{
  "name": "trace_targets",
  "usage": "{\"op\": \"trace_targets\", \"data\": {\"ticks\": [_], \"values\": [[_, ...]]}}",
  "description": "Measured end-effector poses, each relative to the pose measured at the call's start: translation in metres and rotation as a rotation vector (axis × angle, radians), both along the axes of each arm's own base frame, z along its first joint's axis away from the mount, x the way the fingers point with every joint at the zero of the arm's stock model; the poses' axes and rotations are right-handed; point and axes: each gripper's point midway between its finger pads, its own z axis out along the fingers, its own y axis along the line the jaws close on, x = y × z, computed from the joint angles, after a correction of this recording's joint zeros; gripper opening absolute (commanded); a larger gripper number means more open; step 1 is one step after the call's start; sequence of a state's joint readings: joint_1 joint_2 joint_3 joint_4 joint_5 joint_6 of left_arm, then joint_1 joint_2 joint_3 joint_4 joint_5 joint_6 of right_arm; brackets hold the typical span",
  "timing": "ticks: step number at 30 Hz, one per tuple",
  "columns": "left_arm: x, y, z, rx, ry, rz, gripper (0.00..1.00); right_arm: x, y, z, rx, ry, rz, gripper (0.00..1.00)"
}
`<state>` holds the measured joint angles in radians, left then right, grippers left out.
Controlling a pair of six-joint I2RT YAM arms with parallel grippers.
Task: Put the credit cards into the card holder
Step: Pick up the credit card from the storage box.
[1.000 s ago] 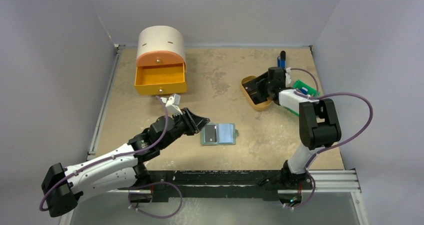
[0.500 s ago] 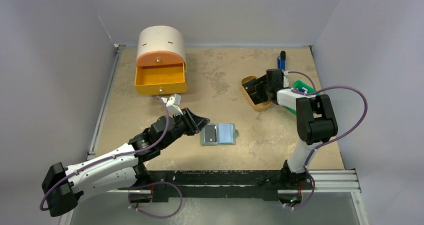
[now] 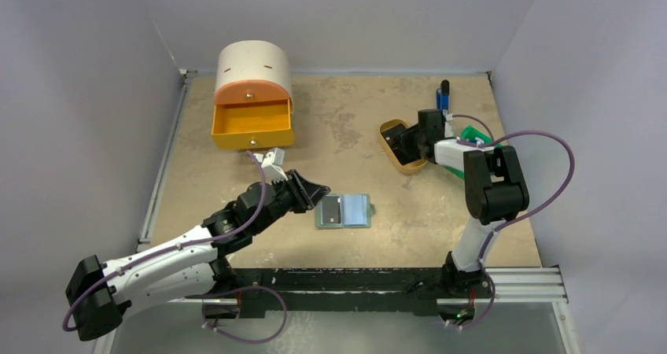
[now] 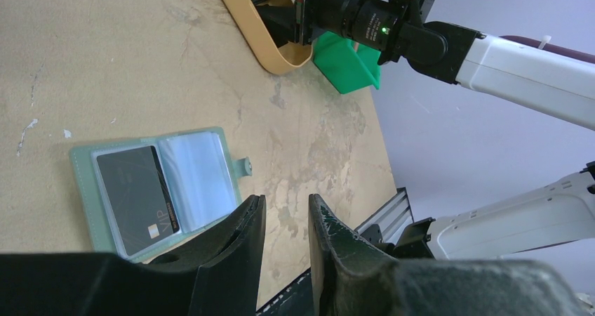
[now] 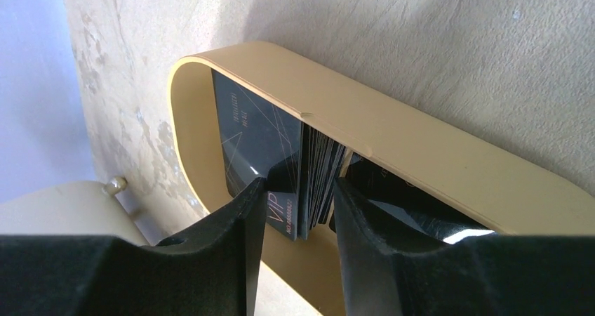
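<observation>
The card holder (image 3: pixel 355 210) (image 4: pixel 200 172) lies open on the table, with one black credit card (image 3: pixel 331 210) (image 4: pixel 137 196) in its left pocket. My left gripper (image 3: pixel 323 190) (image 4: pixel 286 203) hovers just left of it, jaws slightly apart and empty. My right gripper (image 3: pixel 403 144) (image 5: pixel 300 184) reaches into the tan tray (image 3: pixel 385 136) (image 5: pixel 421 147). Its fingers flank a fanned stack of credit cards (image 5: pixel 319 165) standing on edge. The left finger touches the outer card, but I cannot see whether the stack is pinched. Another card (image 5: pixel 252 133) lies flat in the tray.
An orange drawer box (image 3: pixel 253 106) stands open at the back left. A green bin (image 3: pixel 481 138) (image 4: pixel 347 60) sits right of the tray behind the right arm, and a blue-and-black stick (image 3: pixel 444 94) lies at the back right. Grey walls enclose the table.
The right gripper has shifted slightly left, deeper into the tray, and its jaws have narrowed around the cards. The left arm and the card holder have not moved.
</observation>
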<state>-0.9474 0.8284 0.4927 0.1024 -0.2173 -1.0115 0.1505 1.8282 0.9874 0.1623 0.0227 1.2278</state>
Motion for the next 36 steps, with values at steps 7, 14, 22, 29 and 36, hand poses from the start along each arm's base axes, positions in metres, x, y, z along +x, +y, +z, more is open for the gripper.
{"op": "trace_targets", "data": {"ticks": [7,14,22,29,36], "values": [[0.0,0.0,0.0,0.0,0.0,0.0,0.28,0.0,0.0,0.0,0.004,-0.004,-0.003,0.31],[0.0,0.0,0.0,0.0,0.0,0.0,0.28,-0.002,0.001,0.002,0.014,-0.017,-0.002,0.27],[0.0,0.0,0.0,-0.001,0.0,0.0,0.28,-0.006,0.0,0.003,0.015,-0.02,-0.002,0.26],[0.0,0.0,0.0,-0.001,0.0,0.0,0.28,-0.009,0.0,0.004,0.014,-0.02,-0.001,0.22],[0.0,0.0,0.0,-0.001,0.001,0.0,0.28,-0.011,0.0,0.005,0.01,-0.021,0.003,0.18]]}}
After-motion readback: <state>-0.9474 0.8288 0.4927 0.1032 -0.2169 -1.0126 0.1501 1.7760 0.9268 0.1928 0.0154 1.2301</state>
